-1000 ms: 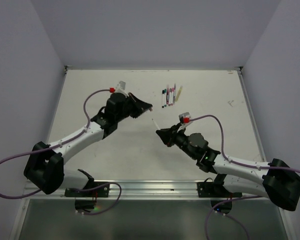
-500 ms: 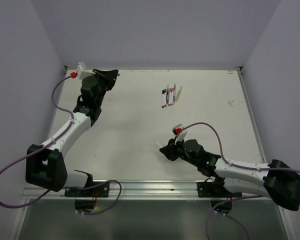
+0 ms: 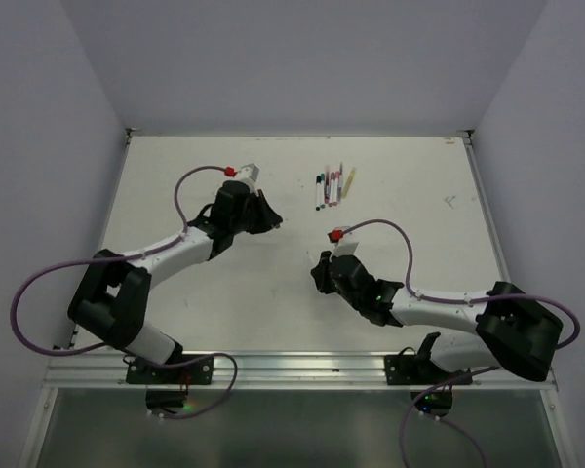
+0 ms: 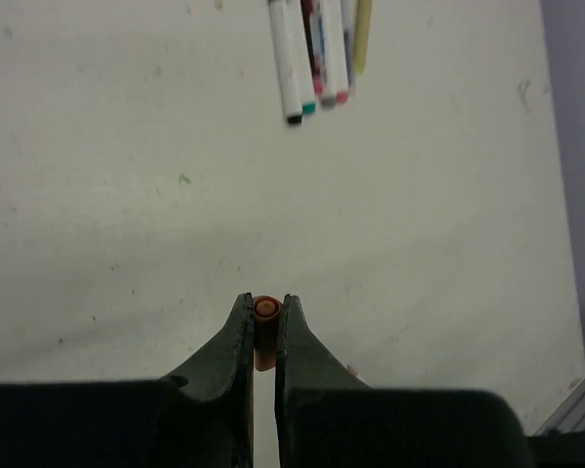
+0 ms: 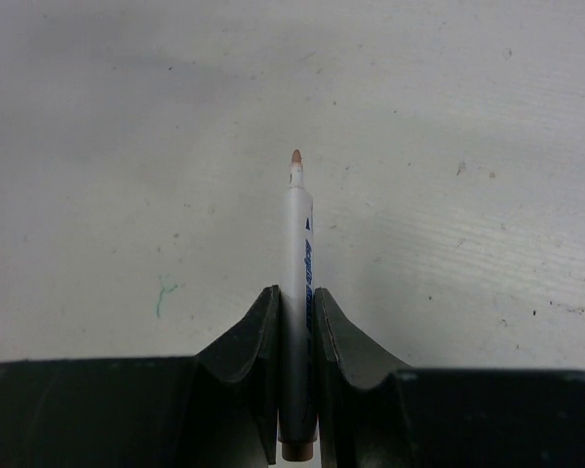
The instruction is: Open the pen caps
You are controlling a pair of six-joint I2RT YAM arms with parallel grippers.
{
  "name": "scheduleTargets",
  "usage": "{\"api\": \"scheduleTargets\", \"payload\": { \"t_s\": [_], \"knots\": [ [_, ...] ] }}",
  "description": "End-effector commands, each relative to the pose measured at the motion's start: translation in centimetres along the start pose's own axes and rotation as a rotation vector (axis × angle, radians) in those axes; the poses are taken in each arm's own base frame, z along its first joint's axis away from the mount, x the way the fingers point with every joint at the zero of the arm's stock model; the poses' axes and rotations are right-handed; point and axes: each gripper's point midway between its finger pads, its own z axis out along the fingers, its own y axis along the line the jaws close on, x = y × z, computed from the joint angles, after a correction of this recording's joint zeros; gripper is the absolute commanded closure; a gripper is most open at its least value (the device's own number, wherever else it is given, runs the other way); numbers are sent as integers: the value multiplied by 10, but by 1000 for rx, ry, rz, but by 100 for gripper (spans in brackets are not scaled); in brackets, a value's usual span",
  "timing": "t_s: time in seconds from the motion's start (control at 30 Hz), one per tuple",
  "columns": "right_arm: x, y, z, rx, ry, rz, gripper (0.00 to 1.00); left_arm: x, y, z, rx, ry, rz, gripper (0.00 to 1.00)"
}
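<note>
- The left gripper (image 4: 264, 304) has its fingers (image 4: 232, 343) clamped on a short orange cap (image 4: 264, 341). The cap stands between the tips with its round end just showing above them.
- The right gripper (image 5: 294, 297) is closed tight on a white-barrelled pen (image 5: 297, 224). The barrel runs straight out past the fingertips, and its bare orange tip (image 5: 295, 156) points away over the table (image 3: 419, 224).
- The cap is off this pen. The cap is in the left jaws and the pen in the right, and the two grippers are well apart, left one farther and right one nearer.
- A row of pens (image 4: 320, 49) lies side by side far on the table, right of the left gripper and apart from both.
- Their near ends show black, green and pink; whether those ends are caps is hard to tell.
</note>
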Motion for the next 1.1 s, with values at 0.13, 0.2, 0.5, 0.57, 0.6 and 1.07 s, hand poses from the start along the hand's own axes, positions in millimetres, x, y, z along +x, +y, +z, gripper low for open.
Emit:
{"api": "scheduleTargets", "payload": {
  "t_s": [0.13, 0.2, 0.5, 0.57, 0.6, 1.07],
  "knots": [
    [-17, -7, 30, 158, -72, 97, 100, 122, 36, 18, -75, 344, 61, 100],
    [-14, -6, 36, 169, -66, 109, 100, 139, 38, 20, -93, 380, 70, 100],
    [24, 1, 60, 133, 36, 120, 79, 173, 36, 23, -126, 428, 67, 97],
    [28, 3, 61, 117, 42, 130, 70, 174, 37, 23, -130, 426, 55, 92],
    [29, 5, 61, 106, 46, 134, 65, 175, 37, 22, -131, 426, 53, 91],
    [-18, -6, 28, 164, -57, 89, 49, 166, 44, 17, -198, 381, 26, 60]
  ]
}}
